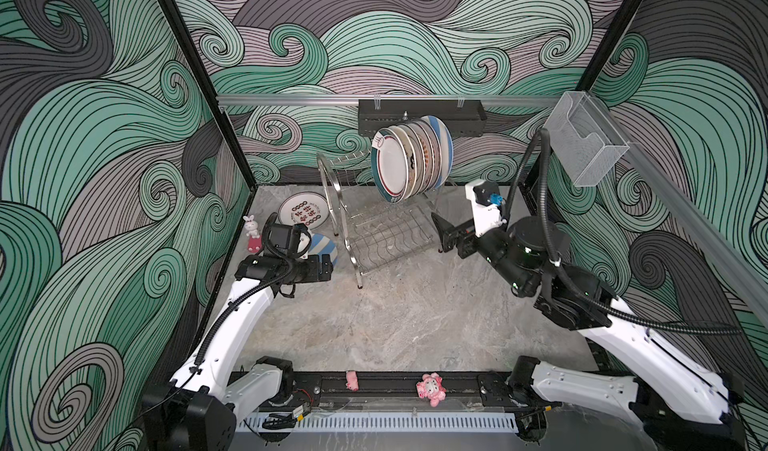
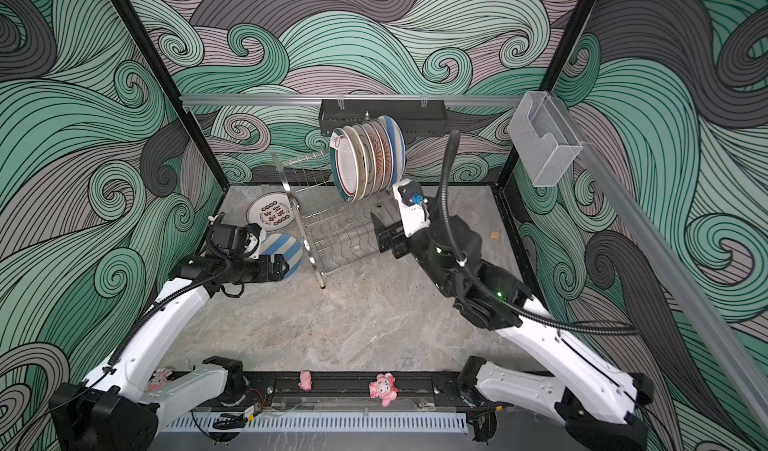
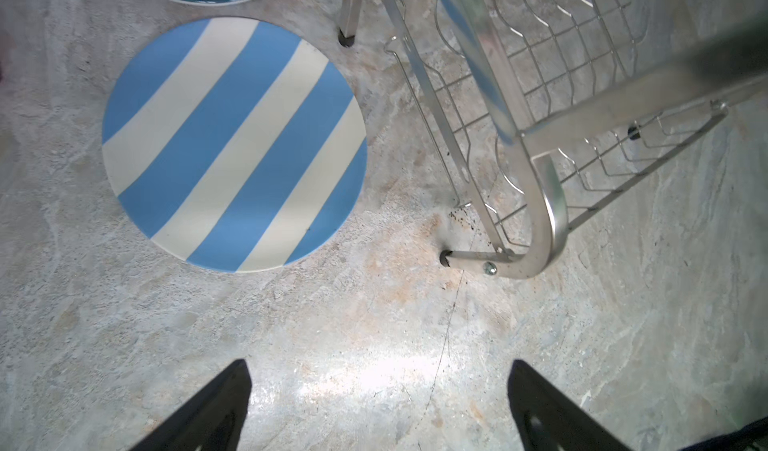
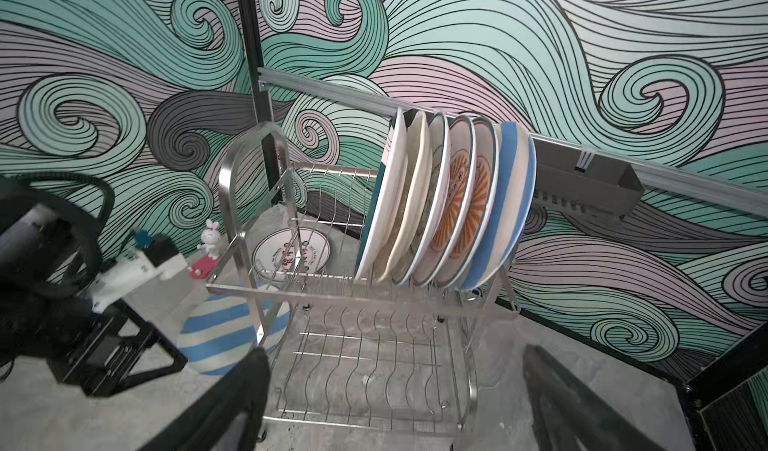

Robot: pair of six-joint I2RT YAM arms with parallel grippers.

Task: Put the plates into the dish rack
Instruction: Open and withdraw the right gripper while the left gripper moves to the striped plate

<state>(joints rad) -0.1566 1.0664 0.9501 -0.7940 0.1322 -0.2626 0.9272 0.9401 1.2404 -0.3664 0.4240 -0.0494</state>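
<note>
Plates (image 1: 409, 158): six stand on edge in a close row at the right end of the dish rack (image 1: 374, 237) upper tier, leaning slightly right; blue-white one at the far right, teal-rimmed white one at the left.
- Upper-tier slots left of the row are free. Lower tier is bare wire.
- Two more lie flat on the table (image 1: 374, 324), left of the rack. The striped plate (image 3: 232, 145) is just beside the rack's front left foot, not touching. The character plate (image 1: 302, 213) lies behind it, by the left arch, with a narrow gap between the two.
- Left gripper (image 3: 378, 366): jaws wide, nothing between them, above bare table in front of the striped plate. In both top views its arm covers part of that plate.
- Right gripper (image 4: 397, 357): jaws wide, empty, at the rack's right side, well above the lower tier.
- Surroundings: rabbit figurine (image 1: 250, 226) by the left wall, near the flat plates. Black shelf (image 1: 419, 116) on the back rail, right behind the row's top edges. Clear box (image 1: 590, 145) on the right rail. Pink toys (image 1: 432, 388) on the front rail.
- Table centre and front are open.
</note>
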